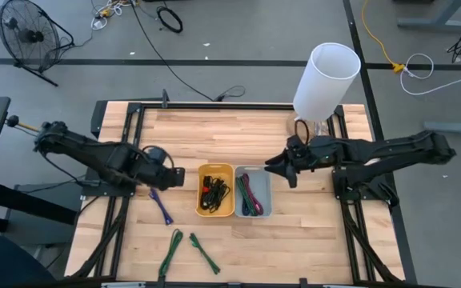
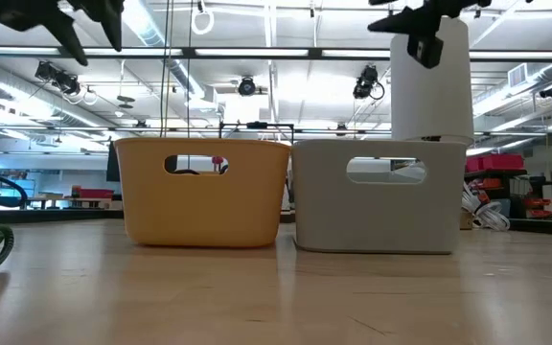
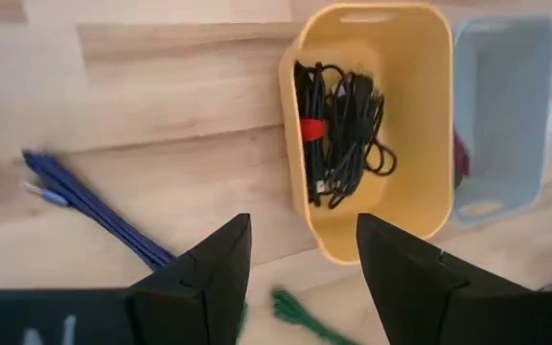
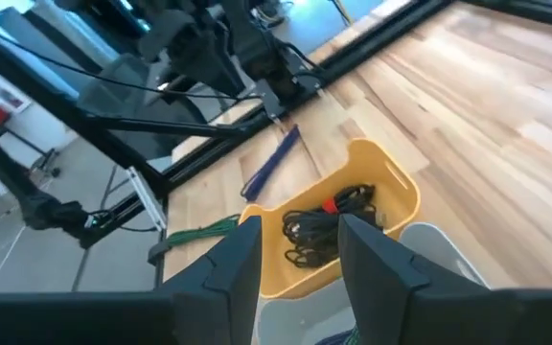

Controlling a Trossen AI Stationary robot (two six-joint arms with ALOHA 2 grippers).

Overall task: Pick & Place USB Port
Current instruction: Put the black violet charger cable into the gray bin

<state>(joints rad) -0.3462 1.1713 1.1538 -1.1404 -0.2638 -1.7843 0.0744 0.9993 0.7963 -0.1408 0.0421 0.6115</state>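
A yellow bin (image 1: pixel 215 170) holds a bundle of black cables (image 3: pixel 338 134) with a red tag. Beside it on the right, a grey bin (image 1: pixel 264 192) holds green and pink cables (image 1: pixel 249 196). A blue cable (image 1: pixel 161 206) lies flat on the table left of the yellow bin, also seen in the left wrist view as the blue cable (image 3: pixel 94 206). My left gripper (image 1: pixel 174 174) hovers open and empty just left of the yellow bin, above the blue cable's far end. My right gripper (image 1: pixel 282 166) hovers open and empty over the grey bin's far right corner.
Two green cables (image 1: pixel 172 252) (image 1: pixel 204 252) lie near the table's near edge. A tall white cylinder (image 1: pixel 326 80) stands at the far right of the table, behind my right arm. Bare wood lies between the bins and the far edge.
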